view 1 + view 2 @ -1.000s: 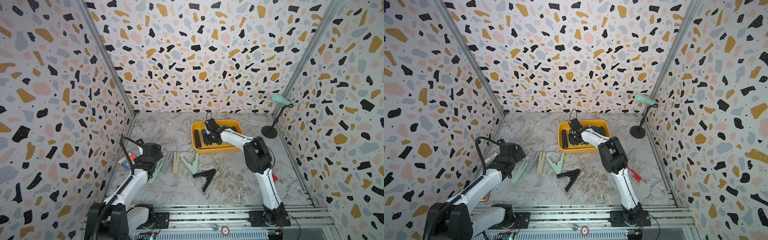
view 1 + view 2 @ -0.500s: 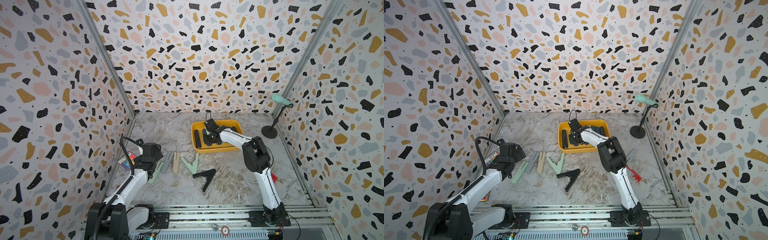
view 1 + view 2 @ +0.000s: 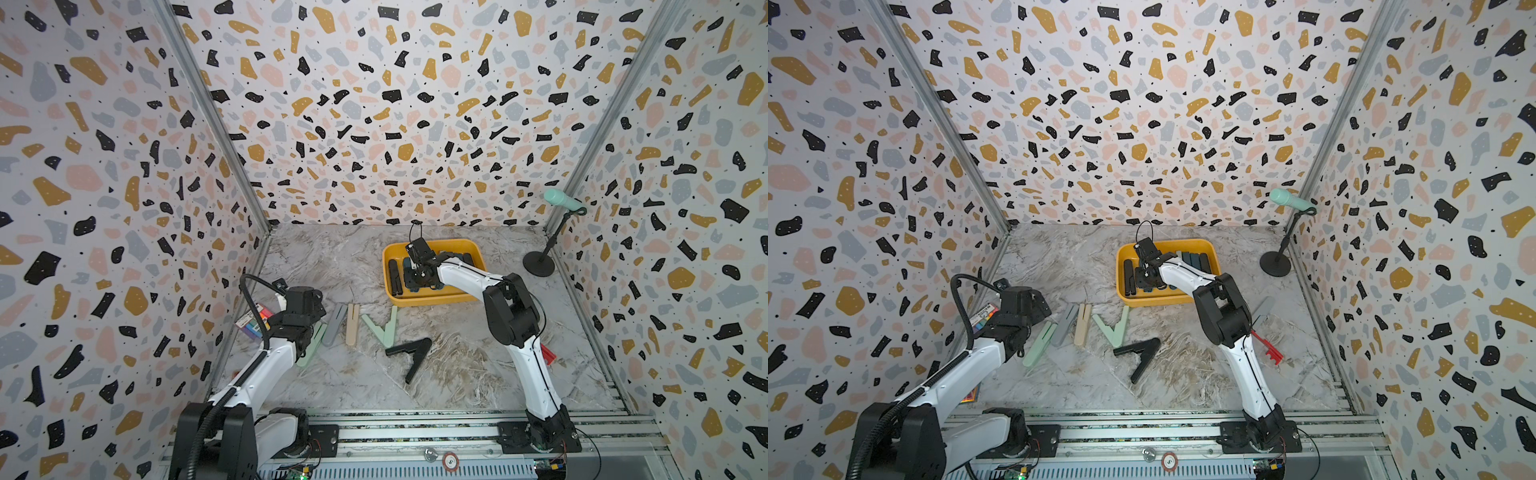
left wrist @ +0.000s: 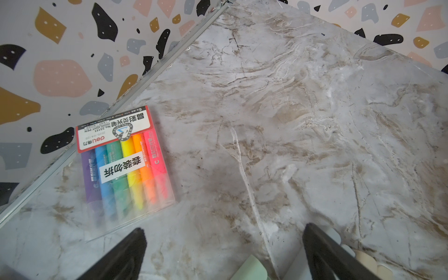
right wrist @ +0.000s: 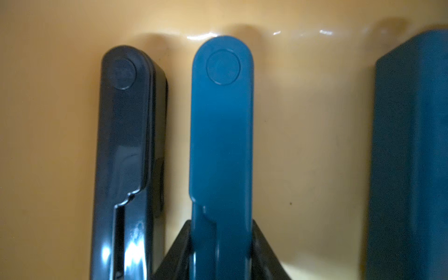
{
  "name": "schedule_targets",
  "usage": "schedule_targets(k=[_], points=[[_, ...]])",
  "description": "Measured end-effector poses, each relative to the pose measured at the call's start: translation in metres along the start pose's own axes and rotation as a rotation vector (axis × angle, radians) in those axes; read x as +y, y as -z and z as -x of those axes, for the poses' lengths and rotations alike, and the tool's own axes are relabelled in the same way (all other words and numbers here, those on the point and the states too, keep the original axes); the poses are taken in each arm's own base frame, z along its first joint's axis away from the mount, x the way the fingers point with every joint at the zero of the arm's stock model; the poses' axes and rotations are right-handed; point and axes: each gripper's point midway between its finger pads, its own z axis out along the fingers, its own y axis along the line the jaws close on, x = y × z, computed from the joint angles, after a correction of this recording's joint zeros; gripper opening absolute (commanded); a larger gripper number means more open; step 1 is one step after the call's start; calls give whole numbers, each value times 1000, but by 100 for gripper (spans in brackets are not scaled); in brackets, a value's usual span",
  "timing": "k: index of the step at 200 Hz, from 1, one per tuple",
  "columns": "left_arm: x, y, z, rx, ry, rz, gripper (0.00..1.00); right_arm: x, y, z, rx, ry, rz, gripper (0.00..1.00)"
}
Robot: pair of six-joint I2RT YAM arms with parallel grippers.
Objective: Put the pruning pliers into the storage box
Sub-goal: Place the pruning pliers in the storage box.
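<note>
The yellow storage box (image 3: pixel 432 300) (image 3: pixel 1150 301) lies at the back of the table with several dark pruning pliers in it. My right gripper (image 3: pixel 419 274) (image 5: pixel 220 242) is low inside the box, its jaws pressed against both sides of a dark teal pliers (image 5: pixel 221 121). Black pliers (image 5: pixel 126 145) lie beside it. My left gripper (image 3: pixel 306 334) (image 4: pixel 223 242) hangs open over the table, above the end of mint pliers (image 3: pixel 311 351) (image 4: pixel 252 269). Grey (image 3: pixel 336 319), beige (image 3: pixel 352 324), mint (image 3: pixel 384 328) and black (image 3: pixel 411 353) pliers lie on the table.
A packet of highlighter pens (image 4: pixel 123 164) (image 3: pixel 253 324) lies by the left wall, close to my left gripper. A mint microphone (image 3: pixel 563 201) on a black stand (image 3: pixel 539 264) stands at the back right. Red pliers (image 3: pixel 1268 351) and grey pliers (image 3: pixel 1262 309) lie behind my right arm.
The right gripper has stayed low in the box on the dark teal pliers, with a small shift to the left. The left arm has not moved.
</note>
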Motion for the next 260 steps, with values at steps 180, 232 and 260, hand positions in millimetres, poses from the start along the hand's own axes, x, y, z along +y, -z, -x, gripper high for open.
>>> schedule_targets(k=[180,232,260], points=[[0,2,4,-17,7,-1,99,3,-1,5,-31,-38,0,26],[0,3,5,-20,9,-3,99,5,-4,5,-46,-64,8,47],[0,3,5,-19,8,-3,99,7,-4,8,-57,-67,17,54]])
